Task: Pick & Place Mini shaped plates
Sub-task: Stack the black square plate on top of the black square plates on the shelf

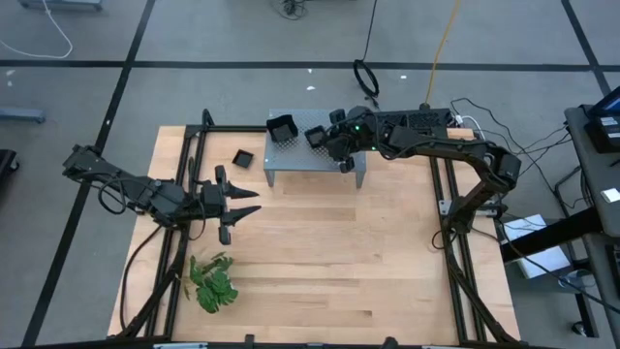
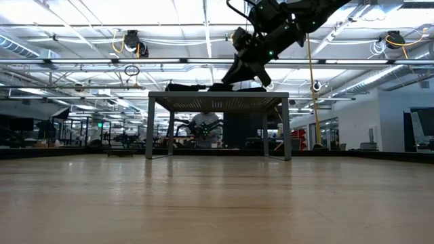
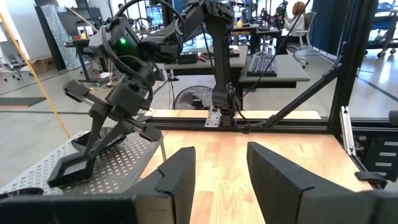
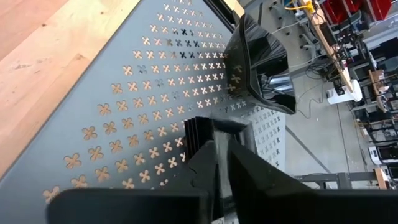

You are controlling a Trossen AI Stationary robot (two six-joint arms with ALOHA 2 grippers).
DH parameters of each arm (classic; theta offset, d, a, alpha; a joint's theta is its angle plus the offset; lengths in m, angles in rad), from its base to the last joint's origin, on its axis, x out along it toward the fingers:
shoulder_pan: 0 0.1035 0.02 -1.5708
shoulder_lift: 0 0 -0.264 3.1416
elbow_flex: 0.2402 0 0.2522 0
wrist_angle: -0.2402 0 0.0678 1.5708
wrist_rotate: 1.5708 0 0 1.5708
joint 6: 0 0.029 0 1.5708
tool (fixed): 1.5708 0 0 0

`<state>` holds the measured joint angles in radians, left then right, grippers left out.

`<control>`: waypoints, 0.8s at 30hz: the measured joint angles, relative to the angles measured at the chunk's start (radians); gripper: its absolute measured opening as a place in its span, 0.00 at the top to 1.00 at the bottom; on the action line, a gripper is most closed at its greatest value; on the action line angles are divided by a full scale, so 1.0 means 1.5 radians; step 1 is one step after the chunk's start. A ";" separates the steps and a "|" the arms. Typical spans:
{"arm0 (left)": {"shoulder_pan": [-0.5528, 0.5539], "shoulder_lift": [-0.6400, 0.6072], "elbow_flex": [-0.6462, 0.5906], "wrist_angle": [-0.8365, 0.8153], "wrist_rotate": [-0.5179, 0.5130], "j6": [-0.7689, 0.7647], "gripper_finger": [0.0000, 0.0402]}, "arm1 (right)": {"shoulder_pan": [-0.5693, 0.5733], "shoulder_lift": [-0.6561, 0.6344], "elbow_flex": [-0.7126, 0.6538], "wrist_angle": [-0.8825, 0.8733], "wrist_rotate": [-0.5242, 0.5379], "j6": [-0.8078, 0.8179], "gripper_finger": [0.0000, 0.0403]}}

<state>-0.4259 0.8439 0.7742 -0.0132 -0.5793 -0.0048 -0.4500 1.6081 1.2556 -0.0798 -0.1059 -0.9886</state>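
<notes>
A grey perforated stand (image 1: 291, 165) stands at the table's far middle. On its top, a small square black plate (image 1: 317, 137) lies flat, and my right gripper (image 1: 327, 142) is shut on its rim. A second black plate (image 4: 258, 68) with raised sides rests on the stand's far left corner (image 1: 282, 128). A third black plate (image 1: 243, 157) lies on the wood left of the stand. My left gripper (image 1: 242, 202) hangs open over the table's left part, holding nothing. My right gripper pinches the square plate's rim (image 4: 200, 132) between its two fingers, on the side toward the table's right. The fingers (image 3: 102, 140) slant down from the right. The plate (image 3: 73, 167) lies flat with its bottom on the stand's top.
A green leafy sprig (image 1: 213, 281) lies near the table's front left. Black frame rails (image 1: 189, 174) run along the left and right sides. Bare wood (image 1: 368, 252) spreads in front of the stand.
</notes>
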 joint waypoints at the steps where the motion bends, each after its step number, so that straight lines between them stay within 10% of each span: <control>1: 0.000 0.000 0.000 0.000 0.000 0.000 0.63 | 0.000 0.000 0.000 0.000 0.001 0.000 0.90; 12: 0.000 0.000 0.000 -0.058 -0.042 -0.012 0.63 | 0.049 -0.031 0.000 0.000 0.130 0.005 0.68; 24: 0.107 0.010 0.000 -0.472 -0.137 -0.368 0.63 | 0.200 -0.099 0.000 -0.002 0.323 0.042 0.69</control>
<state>-0.2654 0.8593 0.7742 -0.7214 -0.7852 -0.5563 -0.1493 1.4596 1.2552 -0.0830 0.3791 -0.9263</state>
